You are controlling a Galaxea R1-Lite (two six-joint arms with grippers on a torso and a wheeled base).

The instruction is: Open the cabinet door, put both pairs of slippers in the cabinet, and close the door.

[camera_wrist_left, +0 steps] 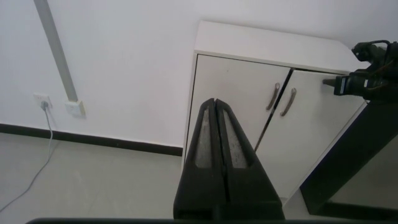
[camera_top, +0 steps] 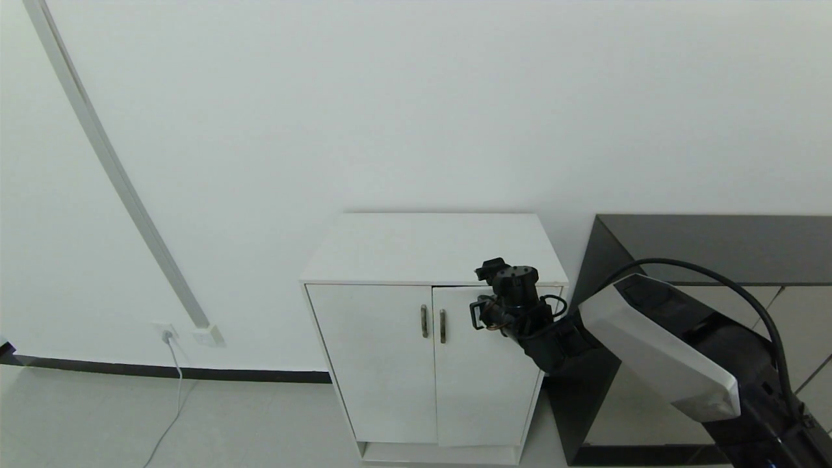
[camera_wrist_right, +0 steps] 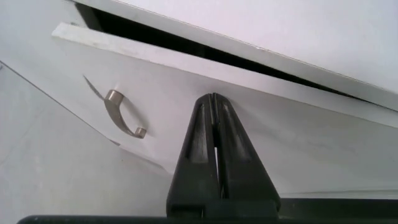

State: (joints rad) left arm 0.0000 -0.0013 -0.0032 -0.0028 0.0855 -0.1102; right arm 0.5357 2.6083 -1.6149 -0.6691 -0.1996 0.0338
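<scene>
the cabinet's right door [camera_top: 484, 377] stands ajar, a dark gap under the top panel [camera_top: 422, 250]. the right claw [camera_wrist_right: 215, 106], pinched closed and empty, sits by its upper face; the left claw [camera_wrist_left: 215, 112], also closed and empty, hangs well back. i'd hook the curved metal handle [camera_wrist_right: 121, 112] and follow the hinge arc: the smooth white board offers little grip

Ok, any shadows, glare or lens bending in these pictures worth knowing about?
Head view: the wall conduit bows, so the lens bends lines; the dark unit beside the cabinet shows reflections. Right wrist view: the gap above the right door is black shadow. Left wrist view: even light, no glare.
</scene>
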